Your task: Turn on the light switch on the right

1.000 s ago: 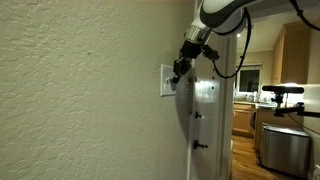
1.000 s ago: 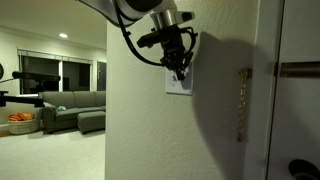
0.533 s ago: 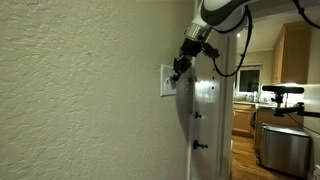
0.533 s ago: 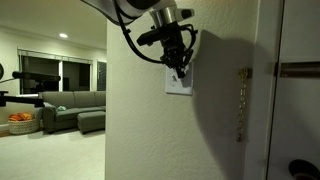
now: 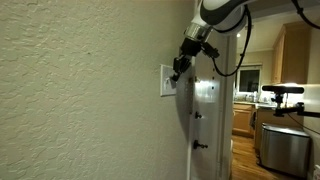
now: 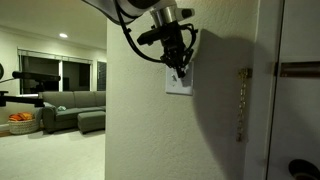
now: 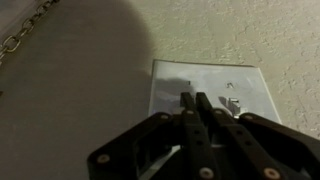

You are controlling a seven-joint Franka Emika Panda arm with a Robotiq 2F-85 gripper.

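The arm (image 5: 225, 12) bends down from above toward the switch plate (image 7: 215, 75) on the wall. The gripper (image 7: 190, 100), jaws closed on one toggle, touches the plate, with the other toggle (image 7: 232, 103) just beside its tips.

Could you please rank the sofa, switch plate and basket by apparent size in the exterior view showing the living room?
1. Sofa, largest, though farthest away.
2. Switch plate.
3. Basket, near the plate's apparent size, so their order is unsure.

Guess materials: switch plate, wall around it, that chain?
Switch plate: smooth, pale, slight sheen, likely plastic. Wall: matte, bumpy texture, probably painted drywall or plaster. Chain: small linked loops, looks metal; too dim to judge finish.
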